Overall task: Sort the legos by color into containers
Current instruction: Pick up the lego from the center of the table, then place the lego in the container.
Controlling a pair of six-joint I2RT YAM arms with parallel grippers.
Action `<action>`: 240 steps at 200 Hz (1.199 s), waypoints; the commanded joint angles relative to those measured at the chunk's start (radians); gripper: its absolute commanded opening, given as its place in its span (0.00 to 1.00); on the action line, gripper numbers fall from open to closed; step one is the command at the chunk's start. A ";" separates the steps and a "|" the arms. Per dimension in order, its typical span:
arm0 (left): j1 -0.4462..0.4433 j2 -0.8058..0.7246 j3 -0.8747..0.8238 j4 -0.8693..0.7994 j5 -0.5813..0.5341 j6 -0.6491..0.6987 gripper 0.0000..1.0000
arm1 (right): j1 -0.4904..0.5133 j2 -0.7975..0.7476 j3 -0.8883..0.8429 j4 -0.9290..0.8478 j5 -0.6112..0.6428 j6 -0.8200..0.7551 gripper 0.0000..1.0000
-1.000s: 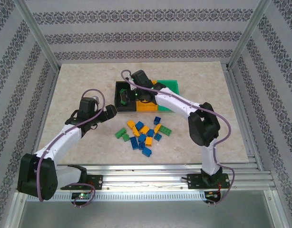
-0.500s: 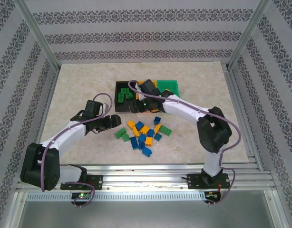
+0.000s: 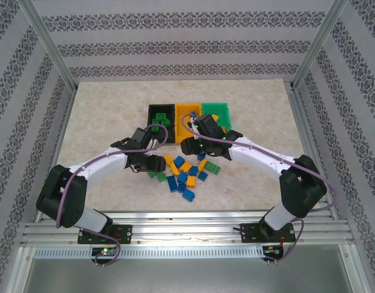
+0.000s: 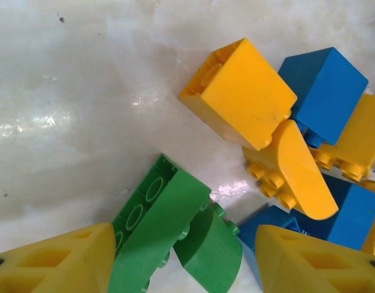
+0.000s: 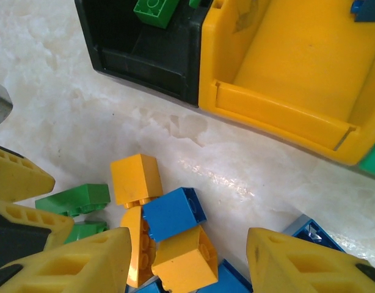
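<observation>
Brackets slantwise-lying green lego [image 4: 157, 213] with left gripper [image 4: 184, 237], jaws half apart, not yet clamped. Holds right gripper [image 5: 187, 244] half open and empty above yellow lego [image 5: 181, 259].

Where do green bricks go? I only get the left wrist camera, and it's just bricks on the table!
Observer: Green bricks already lie in the black box, beyond the pile.
Operator: What's next to that box?
Observer: An orange box, then a green box, all in one row.
Operator: Where's the other pincer?
Observer: The right pincer hangs open over the pile's far edge, near the orange box.
</observation>
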 commanded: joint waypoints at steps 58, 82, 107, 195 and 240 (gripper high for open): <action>-0.024 0.106 0.053 -0.064 -0.086 0.045 0.50 | 0.003 -0.048 -0.037 0.058 0.035 0.014 0.54; -0.024 0.106 0.043 -0.034 -0.077 0.029 0.33 | 0.003 -0.057 -0.048 0.055 0.035 0.014 0.53; -0.024 0.069 0.055 -0.028 -0.087 0.021 0.14 | 0.002 -0.072 -0.064 0.049 0.045 0.014 0.54; 0.051 0.084 0.377 -0.074 -0.229 0.104 0.08 | -0.040 -0.187 -0.222 -0.003 0.074 0.023 0.54; 0.086 0.280 0.625 -0.129 -0.262 0.157 0.22 | -0.052 -0.254 -0.327 -0.041 0.085 0.022 0.54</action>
